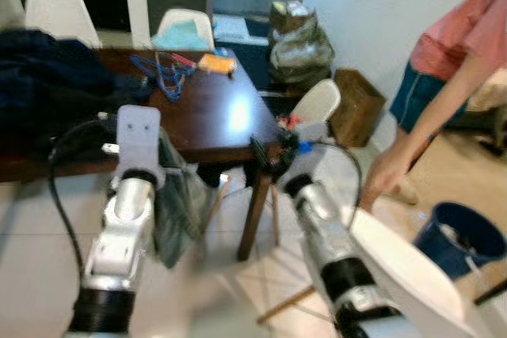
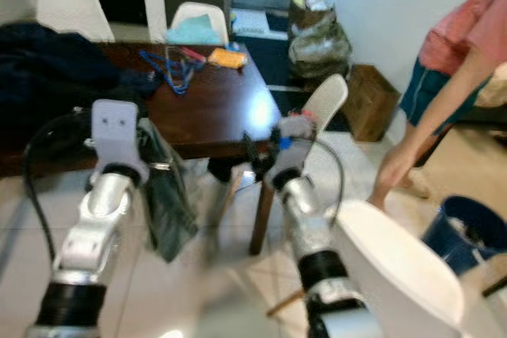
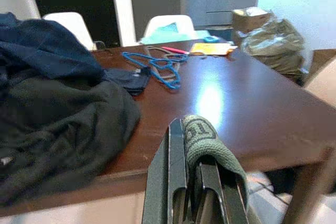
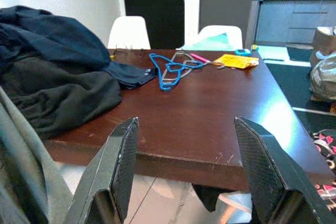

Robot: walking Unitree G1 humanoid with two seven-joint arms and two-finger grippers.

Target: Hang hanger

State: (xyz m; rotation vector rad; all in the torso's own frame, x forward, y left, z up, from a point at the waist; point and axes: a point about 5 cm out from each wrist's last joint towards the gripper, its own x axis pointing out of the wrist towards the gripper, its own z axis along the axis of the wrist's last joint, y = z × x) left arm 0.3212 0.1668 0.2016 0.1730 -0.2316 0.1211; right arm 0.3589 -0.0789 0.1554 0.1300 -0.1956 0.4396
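The blue hanger (image 4: pixel 169 68) on the table (image 4: pixel 210 124) looked light, stiff and thin, best taken by its hook, while the right gripper (image 4: pixel 191 174) gaped empty and the left gripper (image 3: pixel 197 182) pinched a grey garment (image 1: pixel 176 211)

Both silver arms are raised and extended forward toward the surface (image 1: pixel 230 128) edge. Left tool (image 3: pixel 199 145): fingers closed, clamping a fold of grey-green garment (image 3: pixel 207 142) that hangs below the wrist. Right tool (image 4: pixel 186 150): fingers spread wide apart, holding nothing, level with the surface edge.
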